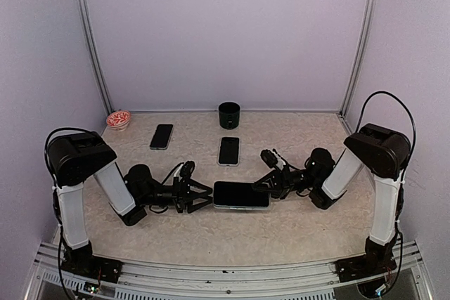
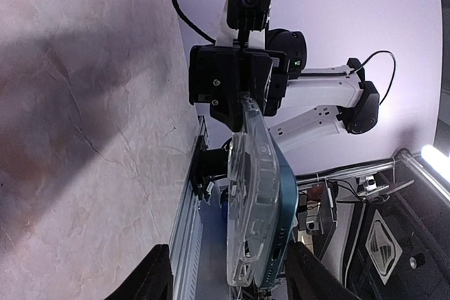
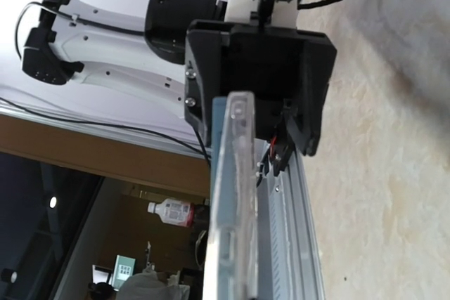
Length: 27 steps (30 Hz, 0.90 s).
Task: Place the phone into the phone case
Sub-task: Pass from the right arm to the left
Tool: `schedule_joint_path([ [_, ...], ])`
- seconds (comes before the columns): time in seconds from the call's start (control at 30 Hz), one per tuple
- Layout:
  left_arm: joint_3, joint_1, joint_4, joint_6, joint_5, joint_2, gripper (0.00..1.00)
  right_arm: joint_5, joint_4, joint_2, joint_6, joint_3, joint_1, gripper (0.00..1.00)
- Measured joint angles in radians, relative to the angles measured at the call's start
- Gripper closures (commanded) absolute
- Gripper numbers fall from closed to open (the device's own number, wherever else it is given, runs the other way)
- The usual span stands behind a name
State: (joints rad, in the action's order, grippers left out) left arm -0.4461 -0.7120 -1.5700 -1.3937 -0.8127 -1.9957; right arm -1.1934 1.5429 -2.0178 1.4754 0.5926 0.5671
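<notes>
Though face-up, phone lengthwise left to right

The clear transparent plastic phone case is backed by a teal-blue slab phone. A flat black phone at the back left, a second black phone mid-table and the round black cup match. The small bowl seems red-and-white patterned. The beige tabletop is faintly marbled. The left arm and right arm are black and white.

phone case front centre, cup behind
</notes>
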Motion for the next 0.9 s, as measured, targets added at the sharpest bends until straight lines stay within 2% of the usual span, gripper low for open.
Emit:
schedule_joint_path([
  [0.13,0.000,-0.001,0.000,-0.009,-0.002,0.000,0.54,0.000,0.000,0.000,0.014,0.000,0.000,0.97],
  [0.37,-0.004,-0.010,-0.001,-0.013,-0.003,0.000,0.55,-0.003,0.001,0.000,0.023,0.000,0.000,0.97],
  [0.9,-0.064,-0.058,-0.001,-0.037,-0.003,-0.001,0.69,-0.007,0.004,0.000,0.031,0.001,-0.006,0.94],
])
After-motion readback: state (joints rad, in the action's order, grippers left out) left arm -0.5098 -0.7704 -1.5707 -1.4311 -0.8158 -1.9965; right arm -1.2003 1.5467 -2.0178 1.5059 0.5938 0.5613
